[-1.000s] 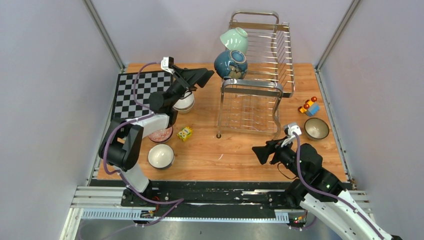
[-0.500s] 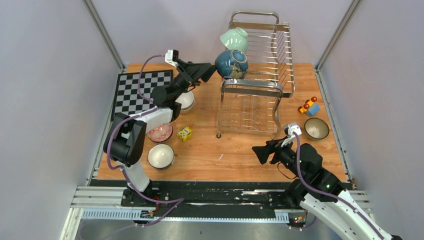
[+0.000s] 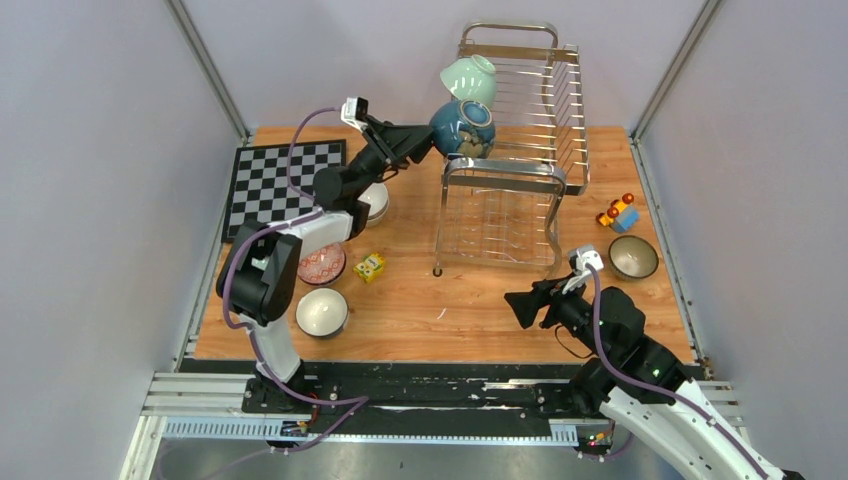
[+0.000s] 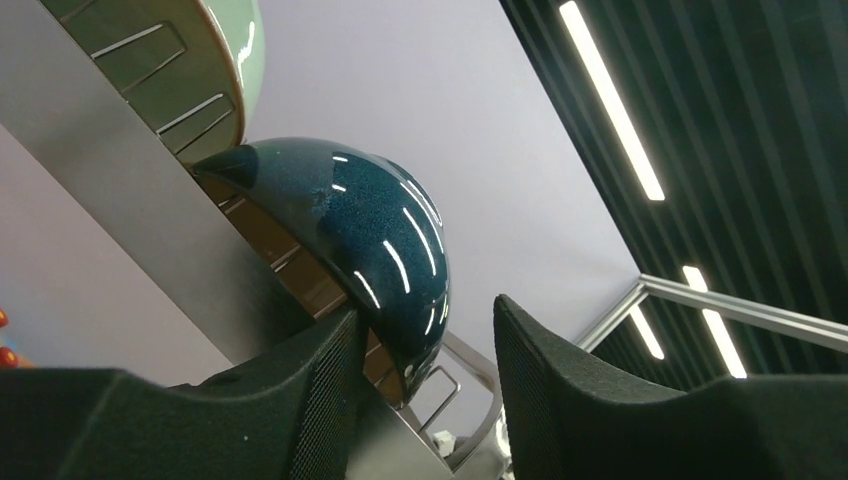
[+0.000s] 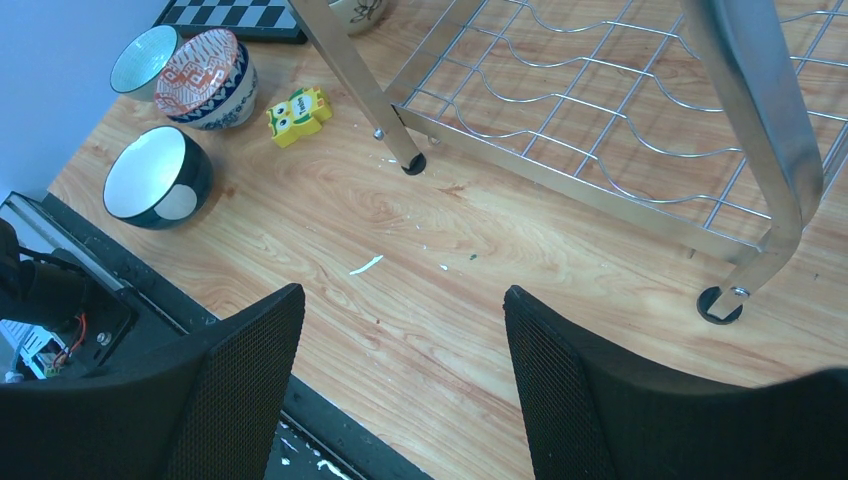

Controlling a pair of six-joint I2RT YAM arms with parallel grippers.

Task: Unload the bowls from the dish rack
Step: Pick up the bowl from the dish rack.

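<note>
We are at the grasp of the dark blue bowl (image 3: 465, 128), on edge on the dish rack's (image 3: 505, 170) upper tier; our left gripper (image 3: 428, 140) straddles its rim, jaws half open, not clamped; next we pinch, then lift clear; right gripper (image 3: 520, 302) gapes empty.

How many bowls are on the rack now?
2, both on the dish rack's top tier: the mint green bowl at its far-left corner, the dark blue bowl just nearer, between the left gripper's open jaws. None visible below.

Wooden table (image 3: 440, 300) carries dish rack (image 3: 505, 168), chessboard (image 3: 270, 180), several bowls (image 3: 322, 312), yellow block (image 3: 371, 266), toy car (image 3: 619, 214).
</note>
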